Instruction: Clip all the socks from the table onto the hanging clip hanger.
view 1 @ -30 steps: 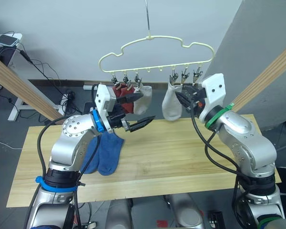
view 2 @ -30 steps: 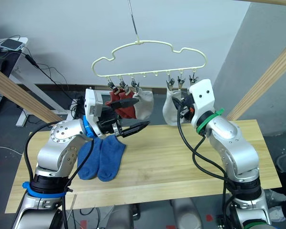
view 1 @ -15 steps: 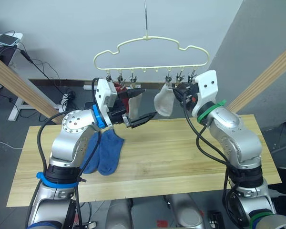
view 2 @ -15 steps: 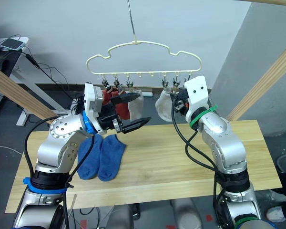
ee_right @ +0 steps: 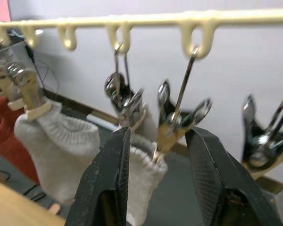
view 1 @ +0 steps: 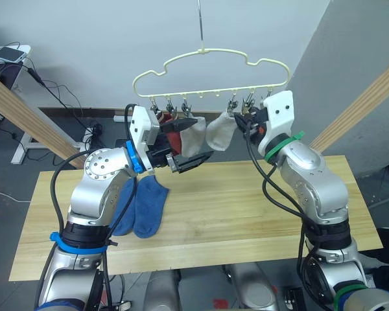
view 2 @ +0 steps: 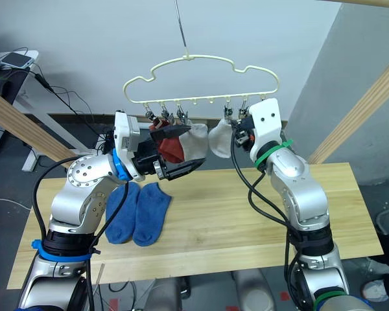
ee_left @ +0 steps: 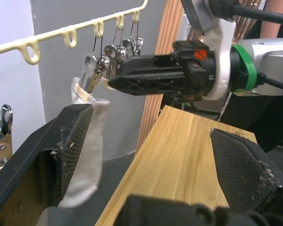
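Right gripper (ee_right: 156, 155) open, straddling a grey sock (ee_right: 144, 181) and clip under the clip hanger (view 1: 211, 74); left gripper (view 1: 193, 148) open, empty, nearer the blue socks (view 1: 139, 207) lying lengthwise below the hanger.

behind my workspace stands a plain pale grey wall (view 1: 97, 39), evenly lit. to my right a darker grey panel (view 1: 356, 39) leans across the corner. two flat pale wooden planks slant outward, one on my left (view 1: 26, 110) and one on my right (view 1: 363, 103). the floor (view 1: 13, 175) is dark grey, with black cables (view 1: 58, 91) trailing over it. at far left a white stand (view 1: 6, 55) carries a small device.
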Controlling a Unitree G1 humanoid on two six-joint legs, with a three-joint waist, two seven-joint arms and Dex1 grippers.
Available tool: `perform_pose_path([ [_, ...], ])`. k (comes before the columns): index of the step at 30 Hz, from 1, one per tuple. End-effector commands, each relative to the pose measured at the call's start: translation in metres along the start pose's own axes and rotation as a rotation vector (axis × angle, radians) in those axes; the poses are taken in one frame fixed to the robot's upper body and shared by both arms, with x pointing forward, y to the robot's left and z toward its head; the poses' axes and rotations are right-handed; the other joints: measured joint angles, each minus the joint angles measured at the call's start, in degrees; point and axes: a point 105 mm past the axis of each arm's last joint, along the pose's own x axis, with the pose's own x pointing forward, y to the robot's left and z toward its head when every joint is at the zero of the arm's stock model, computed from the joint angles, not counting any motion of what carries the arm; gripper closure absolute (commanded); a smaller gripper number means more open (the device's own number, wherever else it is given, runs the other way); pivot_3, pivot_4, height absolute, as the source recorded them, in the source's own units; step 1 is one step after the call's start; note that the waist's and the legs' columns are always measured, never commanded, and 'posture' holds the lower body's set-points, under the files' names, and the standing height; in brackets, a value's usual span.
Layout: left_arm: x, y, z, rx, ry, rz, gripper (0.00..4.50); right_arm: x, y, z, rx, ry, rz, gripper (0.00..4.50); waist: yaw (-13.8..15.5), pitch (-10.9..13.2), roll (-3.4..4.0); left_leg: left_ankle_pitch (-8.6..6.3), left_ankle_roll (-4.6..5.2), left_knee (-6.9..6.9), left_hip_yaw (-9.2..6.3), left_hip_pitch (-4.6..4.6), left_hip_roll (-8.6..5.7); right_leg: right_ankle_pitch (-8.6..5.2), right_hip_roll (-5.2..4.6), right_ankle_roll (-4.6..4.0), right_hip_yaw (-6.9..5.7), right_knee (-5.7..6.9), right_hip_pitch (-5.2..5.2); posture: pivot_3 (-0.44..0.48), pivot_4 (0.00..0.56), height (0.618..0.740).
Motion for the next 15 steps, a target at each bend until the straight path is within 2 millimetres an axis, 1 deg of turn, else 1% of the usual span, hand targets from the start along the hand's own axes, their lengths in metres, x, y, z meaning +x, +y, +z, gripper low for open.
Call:
perform_pose_path([
  [1,0.0019,-0.0024,0.0077,0.036,-0.025,-0.018,0.0,-0.0009,-0.0055,0.0149,-0.026,-0.067,-0.03,2.64,0.0,0.0,0.0,0.0,0.0,0.0,0.01,0.0,0.0,0.0,0.0,0.0,0.01,0.0,0.0,-0.249,0.295,0.732],
  [15,0.0043,-0.0054,0.0054,0.047,-0.027,-0.037,0.0,-0.0035,-0.0138,0.0213,-0.028,-0.097,-0.103,2.64,0.0,0.0,0.0,0.0,0.0,0.02,0.01,0.01,0.0,0.0,0.0,-0.01,0.01,0.09,-0.01,-0.259,0.294,0.732],
])
